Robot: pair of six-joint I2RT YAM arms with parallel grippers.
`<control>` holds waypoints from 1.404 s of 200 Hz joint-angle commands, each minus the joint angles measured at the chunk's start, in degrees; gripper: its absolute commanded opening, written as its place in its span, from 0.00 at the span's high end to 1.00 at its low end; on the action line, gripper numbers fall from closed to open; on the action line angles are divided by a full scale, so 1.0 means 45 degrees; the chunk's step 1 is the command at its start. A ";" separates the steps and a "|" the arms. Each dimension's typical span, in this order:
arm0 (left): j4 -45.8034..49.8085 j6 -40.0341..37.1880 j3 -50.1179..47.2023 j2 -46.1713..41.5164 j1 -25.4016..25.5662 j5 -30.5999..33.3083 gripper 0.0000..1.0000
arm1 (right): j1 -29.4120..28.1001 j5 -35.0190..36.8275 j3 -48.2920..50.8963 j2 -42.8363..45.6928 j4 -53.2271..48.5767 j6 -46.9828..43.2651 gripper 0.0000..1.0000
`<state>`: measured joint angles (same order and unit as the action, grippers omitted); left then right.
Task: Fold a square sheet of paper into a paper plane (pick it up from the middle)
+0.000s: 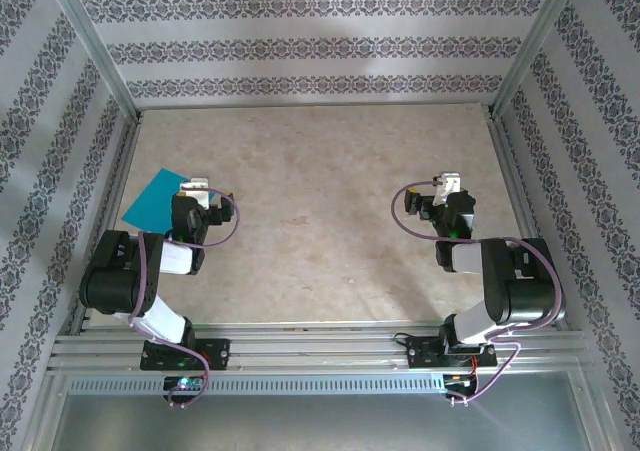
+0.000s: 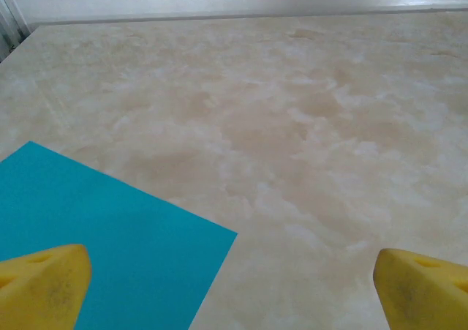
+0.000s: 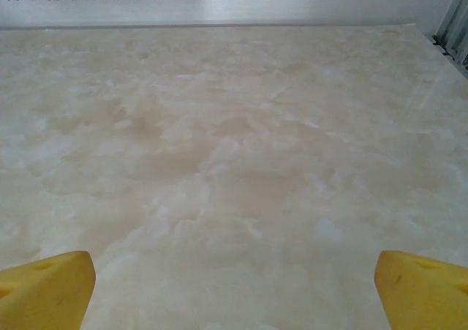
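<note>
The blue paper (image 1: 158, 201) lies flat by the left edge of the surface (image 1: 320, 231), partly under the wide-open left hand (image 1: 196, 187). The right hand (image 1: 450, 185), also open, is well apart.

I have the square sheet of paper (image 1: 153, 202) lying flat on the table (image 1: 320, 251), far over on the left side, close to the left wall (image 1: 60, 171) and about midway between the near and far edges. The left gripper (image 1: 196, 187) sits just beside the sheet's right corner. On my left wrist feed the sheet lies below its left finger (image 2: 44, 286), while its right finger (image 2: 424, 290) is over bare table. The right gripper (image 1: 450, 184) is well apart, over bare table on the right side. Both arms rise from the rail (image 1: 320, 349) along the near edge, and the back wall (image 1: 320, 41) stands behind the table.
</note>
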<state>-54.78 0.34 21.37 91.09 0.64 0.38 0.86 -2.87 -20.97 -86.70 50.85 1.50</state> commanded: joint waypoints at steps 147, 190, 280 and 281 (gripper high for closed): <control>0.0153 -0.0120 0.0213 0.0023 -0.0065 -0.0085 0.01 | -0.0094 -0.0279 -0.0203 -0.0110 0.0458 -0.0001 0.02; 0.0129 -0.0134 0.0213 0.0015 -0.0065 -0.0098 0.01 | -0.0094 -0.0280 -0.0203 -0.0109 0.0458 -0.0001 0.02; -0.0421 -0.0014 -0.0081 -0.0058 -0.0065 0.0442 0.01 | -0.0114 -0.0151 -0.0171 0.0308 0.0393 0.0058 0.02; -0.0442 -0.0015 -0.0090 -0.0081 -0.0065 0.0442 0.01 | -0.0114 -0.0137 -0.0177 0.0363 0.0337 0.0048 0.02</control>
<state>-54.63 0.36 21.37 91.09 0.64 1.10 0.86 -2.94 -20.97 -86.70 50.85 1.50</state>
